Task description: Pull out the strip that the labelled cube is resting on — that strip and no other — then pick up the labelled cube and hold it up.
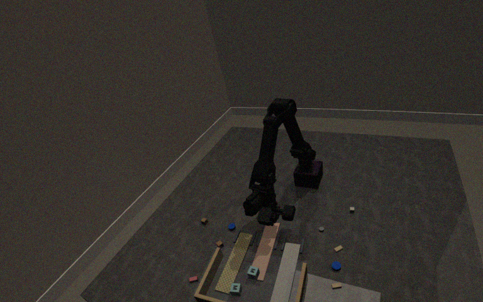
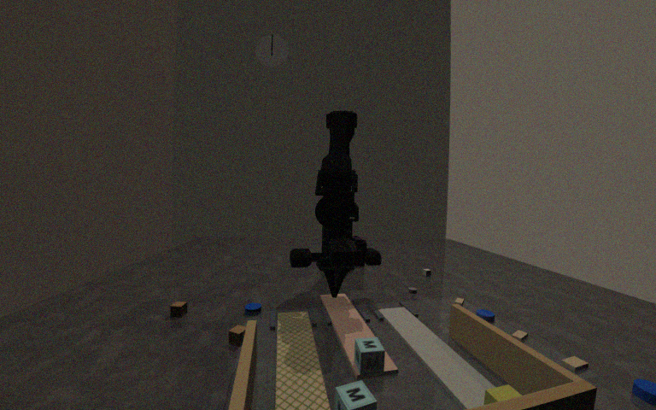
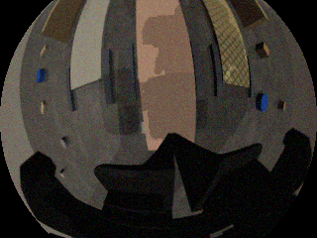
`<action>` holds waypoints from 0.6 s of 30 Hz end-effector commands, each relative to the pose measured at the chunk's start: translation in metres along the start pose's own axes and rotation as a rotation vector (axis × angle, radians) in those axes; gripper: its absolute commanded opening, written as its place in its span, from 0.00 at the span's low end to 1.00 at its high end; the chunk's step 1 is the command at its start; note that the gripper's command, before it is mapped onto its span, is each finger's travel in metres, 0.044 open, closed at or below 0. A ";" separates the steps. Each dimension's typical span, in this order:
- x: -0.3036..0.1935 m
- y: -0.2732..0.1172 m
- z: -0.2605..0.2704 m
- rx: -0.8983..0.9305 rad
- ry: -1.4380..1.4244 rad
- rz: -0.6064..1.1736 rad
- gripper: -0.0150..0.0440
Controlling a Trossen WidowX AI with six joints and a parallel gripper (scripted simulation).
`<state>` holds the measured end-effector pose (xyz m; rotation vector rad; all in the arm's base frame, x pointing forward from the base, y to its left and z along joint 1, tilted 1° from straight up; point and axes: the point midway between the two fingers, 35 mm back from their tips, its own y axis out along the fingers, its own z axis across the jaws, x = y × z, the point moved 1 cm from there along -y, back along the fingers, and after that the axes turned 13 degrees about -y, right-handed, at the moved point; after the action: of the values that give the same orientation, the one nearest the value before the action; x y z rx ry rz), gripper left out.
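Observation:
A pale blue cube marked M appears to rest on the far-from-base end of the pink strip, toward one side. A second pale blue M cube sits beside the yellow patterned strip. A white strip lies on the other side. My gripper is shut, its tips down at the arm-side end of the pink strip, with no object seen between them. Contact with the strip's top is hard to tell.
Wooden walls stand around the strips. Thin dark rails lie beside their arm-side ends. A yellow cube is near the white strip. Blue discs and several small blocks lie outside the walls.

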<state>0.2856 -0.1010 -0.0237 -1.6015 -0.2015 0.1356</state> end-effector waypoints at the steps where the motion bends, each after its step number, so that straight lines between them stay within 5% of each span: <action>1: -0.016 0.005 0.006 0.015 -0.002 0.031 0.25; 18: -0.035 0.006 0.010 0.016 -0.002 0.032 0.25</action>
<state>0.2650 -0.1014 -0.0244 -1.6041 -0.2036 0.1341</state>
